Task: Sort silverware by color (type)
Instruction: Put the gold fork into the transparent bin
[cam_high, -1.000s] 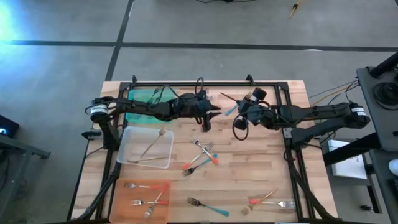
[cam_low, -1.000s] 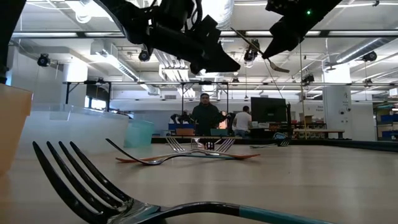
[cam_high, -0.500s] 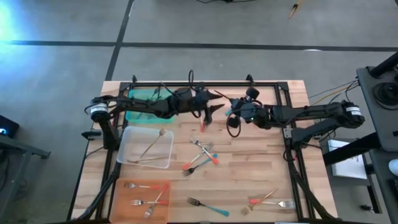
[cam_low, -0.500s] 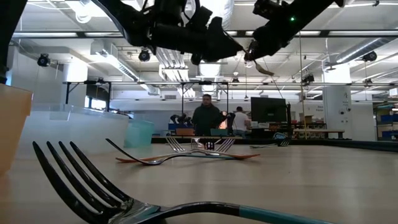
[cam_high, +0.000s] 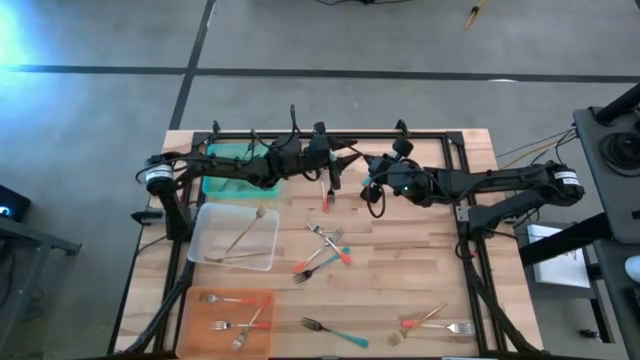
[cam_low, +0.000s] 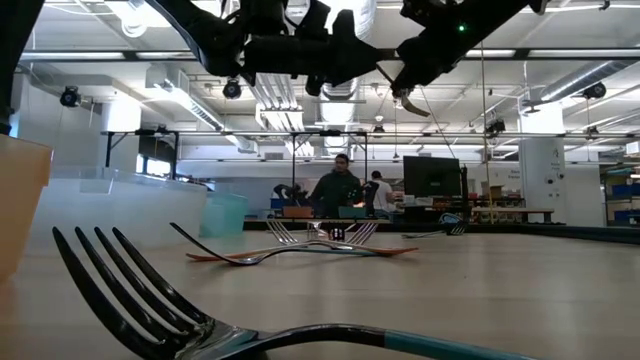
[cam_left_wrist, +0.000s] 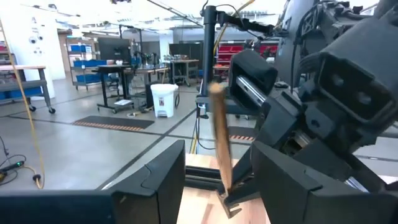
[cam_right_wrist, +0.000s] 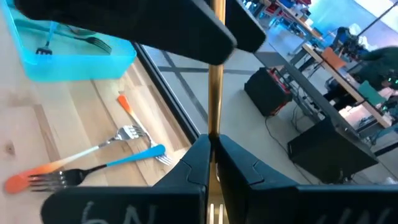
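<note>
My right pincer (cam_high: 372, 180) hangs above the tabletop close to its far edge, a little right of the middle. Its fingers are closed on the handle of a gold fork (cam_right_wrist: 215, 81). My left pincer (cam_high: 338, 165) reaches in from the left side and meets it there, also up in the air. Its fingers (cam_left_wrist: 158, 180) stand apart on either side of that same gold fork, and I cannot make out either one pressing on it. So the fork is carried by the right pincer alone.

Directly under the two pincers a fork with a red handle (cam_high: 326, 200) lies on the wood. Near the middle of the tabletop is a small heap of forks (cam_high: 325, 250), some with red handles and some with blue, crossing one another. A blue-handled fork (cam_high: 335, 332) lies at the near edge. Two or three more forks (cam_high: 438, 322) sit toward the near right corner.

Three trays line the left side. The green tray (cam_high: 222, 178) sits at the far left corner beneath my left arm, with a fork in it. The clear tray (cam_high: 205, 245) comes next and holds gold forks. The orange tray (cam_high: 190, 335) is at the near left corner, with red-handled forks in it.
</note>
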